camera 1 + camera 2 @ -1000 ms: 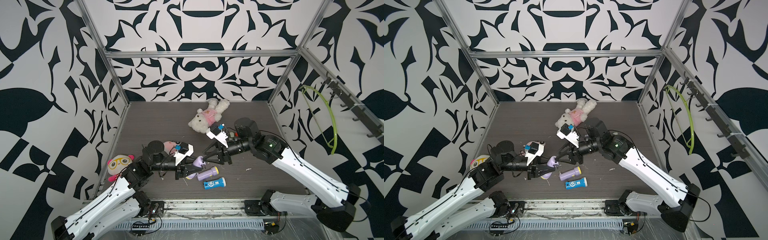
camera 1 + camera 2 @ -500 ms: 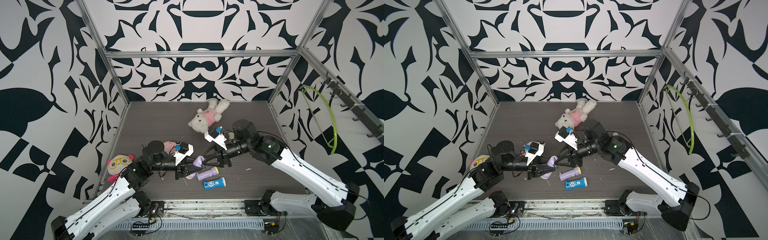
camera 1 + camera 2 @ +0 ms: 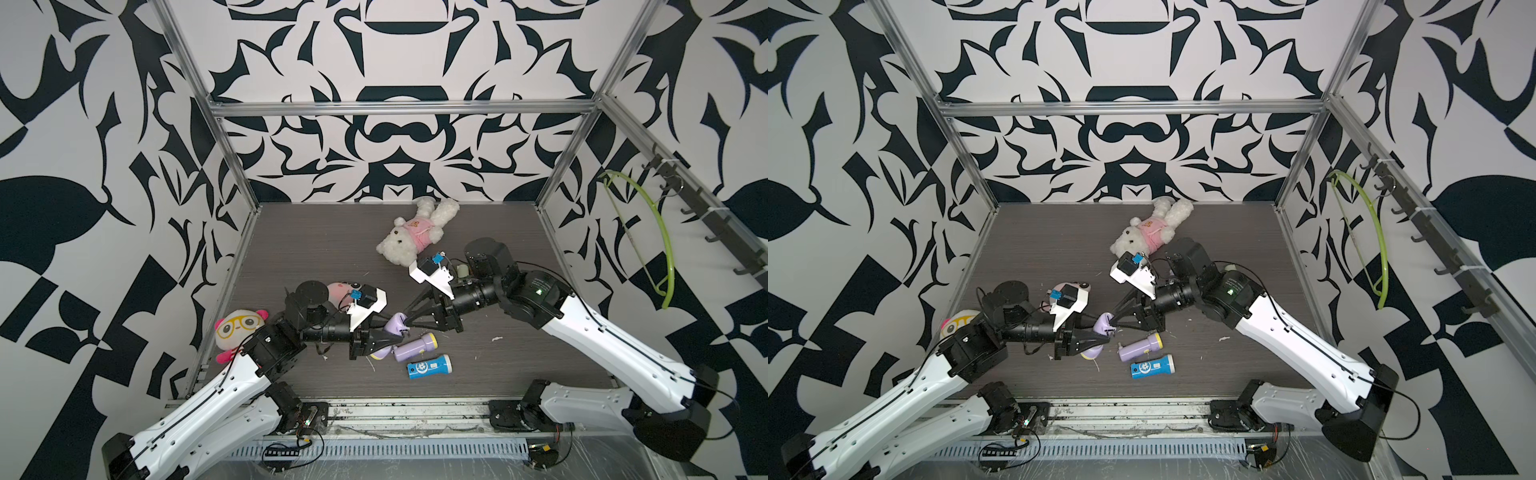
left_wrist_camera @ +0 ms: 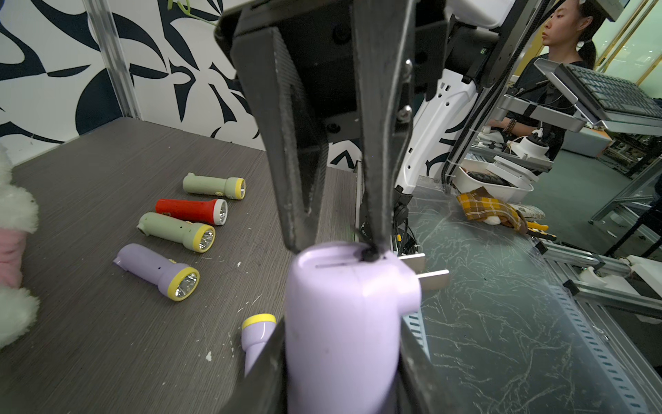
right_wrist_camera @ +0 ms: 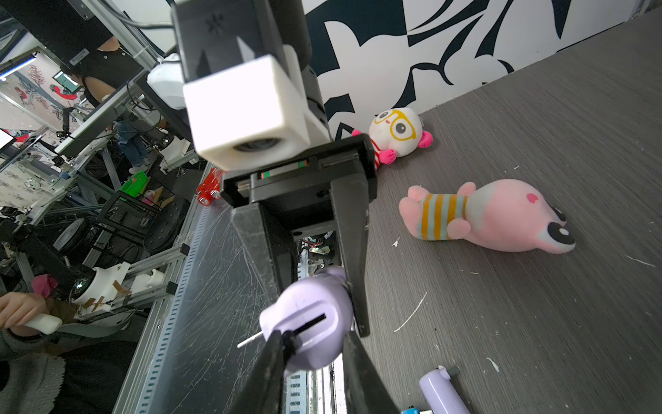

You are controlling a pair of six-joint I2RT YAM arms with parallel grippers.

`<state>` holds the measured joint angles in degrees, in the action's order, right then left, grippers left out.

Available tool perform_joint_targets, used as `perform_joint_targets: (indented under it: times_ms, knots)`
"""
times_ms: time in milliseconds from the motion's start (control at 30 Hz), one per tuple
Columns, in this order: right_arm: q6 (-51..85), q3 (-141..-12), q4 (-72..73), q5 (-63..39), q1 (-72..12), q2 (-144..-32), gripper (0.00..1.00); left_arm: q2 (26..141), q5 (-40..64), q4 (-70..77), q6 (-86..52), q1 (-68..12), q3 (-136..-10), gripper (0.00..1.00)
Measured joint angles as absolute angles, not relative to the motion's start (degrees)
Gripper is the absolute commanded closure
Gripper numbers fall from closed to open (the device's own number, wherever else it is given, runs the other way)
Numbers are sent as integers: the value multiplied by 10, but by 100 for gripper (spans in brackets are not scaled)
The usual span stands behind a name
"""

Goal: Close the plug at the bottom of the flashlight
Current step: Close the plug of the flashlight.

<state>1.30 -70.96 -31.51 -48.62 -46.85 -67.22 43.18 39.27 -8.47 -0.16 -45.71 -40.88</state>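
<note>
A lilac flashlight (image 3: 397, 326) (image 3: 1104, 325) hangs above the table, and my left gripper (image 3: 388, 338) (image 4: 340, 329) is shut on its body. Its bottom end points at my right gripper (image 3: 405, 326) (image 5: 315, 337). In both wrist views the right jaws have closed onto that end, with both fingertips touching it. One fingertip (image 4: 372, 247) presses at a black spot beside the slot. The plug (image 4: 428, 277) (image 5: 249, 344) is folded out, and its two metal prongs stick out sideways from the bottom end.
A second lilac flashlight (image 3: 413, 347) and a blue one (image 3: 430, 366) lie below the grippers. Several more flashlights (image 4: 186, 233) lie further right. A white bear (image 3: 415, 237), a pink plush (image 3: 345, 289) and a glasses plush (image 3: 237, 328) lie around. The table's front edge (image 3: 395, 397) is close.
My right gripper has moved left onto the flashlight's bottom end and its jaws have narrowed. The left arm and the flashlight have stayed still.
</note>
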Motion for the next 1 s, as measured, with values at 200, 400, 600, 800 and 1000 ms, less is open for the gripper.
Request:
perform_joint_targets:
  times_ms: [200,400,600,800,1000]
  knots:
    - [13,-710,-318,-488,-469,-676,71,432,393,-90,-2,-457,-409,80]
    - [16,-711,-319,-488,-468,-677,77,432,394,-91,-1,-457,-409,80]
    - [16,-712,-319,-489,-466,-682,81,435,398,-97,0,-457,-409,79]
    - [15,-712,-314,-489,-466,-688,85,436,399,-102,-1,-458,-409,79]
    - [11,-715,-313,-485,-467,-691,76,436,399,-101,-1,-458,-409,79]
